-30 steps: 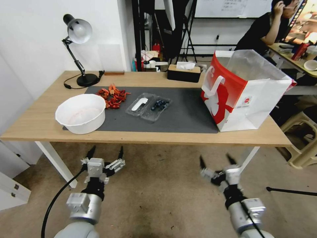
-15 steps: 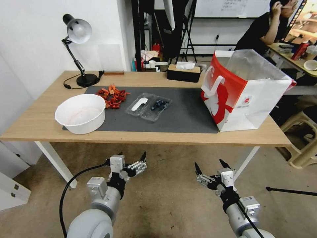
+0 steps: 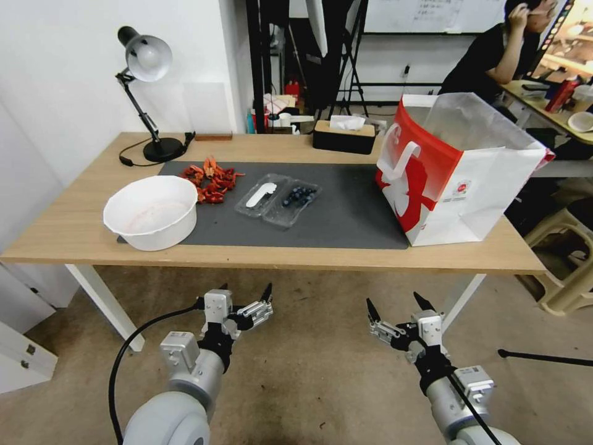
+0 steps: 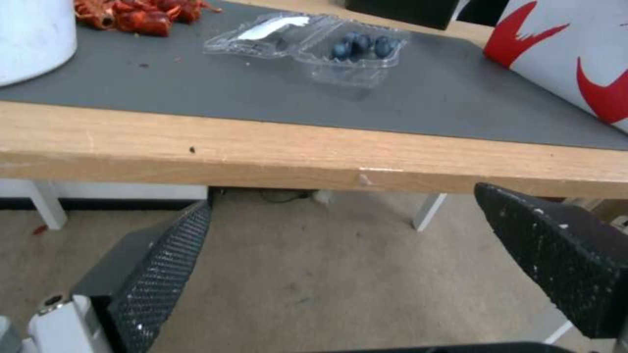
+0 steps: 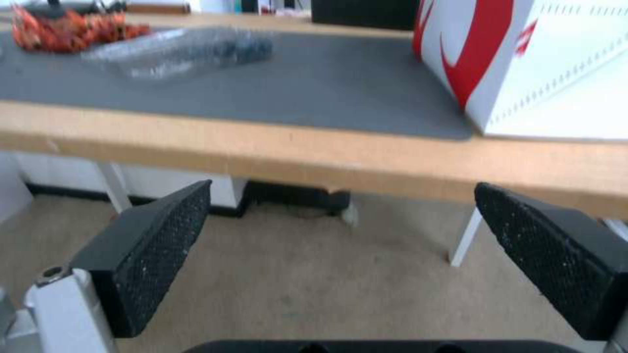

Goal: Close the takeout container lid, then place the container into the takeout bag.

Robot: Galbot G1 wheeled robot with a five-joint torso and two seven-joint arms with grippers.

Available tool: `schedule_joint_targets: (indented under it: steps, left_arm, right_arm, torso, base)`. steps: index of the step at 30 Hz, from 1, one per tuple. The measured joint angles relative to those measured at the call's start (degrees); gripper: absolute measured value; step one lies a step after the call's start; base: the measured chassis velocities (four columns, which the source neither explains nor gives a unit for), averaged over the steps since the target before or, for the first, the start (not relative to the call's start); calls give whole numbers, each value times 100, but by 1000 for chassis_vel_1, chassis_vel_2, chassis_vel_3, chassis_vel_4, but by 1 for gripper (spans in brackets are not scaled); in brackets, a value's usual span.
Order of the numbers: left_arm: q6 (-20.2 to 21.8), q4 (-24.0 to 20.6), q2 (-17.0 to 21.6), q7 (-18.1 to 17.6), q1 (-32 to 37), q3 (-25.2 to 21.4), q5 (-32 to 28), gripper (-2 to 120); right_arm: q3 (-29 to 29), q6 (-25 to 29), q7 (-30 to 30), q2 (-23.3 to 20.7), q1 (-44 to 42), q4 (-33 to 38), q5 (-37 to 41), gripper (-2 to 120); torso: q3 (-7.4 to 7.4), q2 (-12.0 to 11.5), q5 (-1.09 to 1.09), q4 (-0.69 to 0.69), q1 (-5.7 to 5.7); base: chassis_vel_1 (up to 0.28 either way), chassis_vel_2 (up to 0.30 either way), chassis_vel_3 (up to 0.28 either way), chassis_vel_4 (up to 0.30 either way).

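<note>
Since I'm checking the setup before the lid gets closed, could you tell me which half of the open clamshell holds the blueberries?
The half nearer the takeout bag holds the blueberries; the lid beside it, toward the white bowl, carries only a white label.

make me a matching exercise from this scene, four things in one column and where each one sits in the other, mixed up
Things:
1. takeout container
2. takeout bag
3. white bowl
4. desk lamp

Places:
A. right end of the table
B. far left corner of the table
C. left edge of the grey mat
D. middle of the grey mat, lying open

Pairs: 1-D, 2-A, 3-C, 4-B
</note>
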Motion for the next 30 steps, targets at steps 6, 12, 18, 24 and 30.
schedule_joint_targets:
  steps: [6, 12, 18, 24, 30]
  left_arm:
    - [-18, 27, 41, 6, -16, -23, -15, 100]
    - [-109, -2, 16, -35, 47, -83, 2, 100]
    - [-224, -17, -62, -53, 146, -110, 86, 100]
    - [-263, -34, -125, -70, 176, -163, 118, 100]
    - [-326, 37, -114, -79, 163, -243, 110, 100]
  right_arm:
    - [-53, -195, 85, -242, 523, -21, 502, 100]
    - [-339, -426, 269, -812, 1464, -325, 1476, 100]
    - [-841, -577, 676, -1268, 2250, -760, 2384, 100]
    - [-1654, -832, 1298, -1493, 3439, -1430, 2965, 100]
    - [-2567, -1375, 2437, -1368, 4718, -2191, 3218, 100]
  torso:
    - [0, 0, 1, 3, 0]
    - [1, 0, 1, 0, 0]
    - [1, 0, 0, -1, 0]
    - [1, 0, -1, 1, 1]
    - [1, -1, -1, 0, 0]
  base:
    - [0, 0, 0, 0]
    - [0, 0, 0, 0]
    - [0, 0, 0, 0]
    - [0, 0, 0, 0]
    - [0, 0, 0, 0]
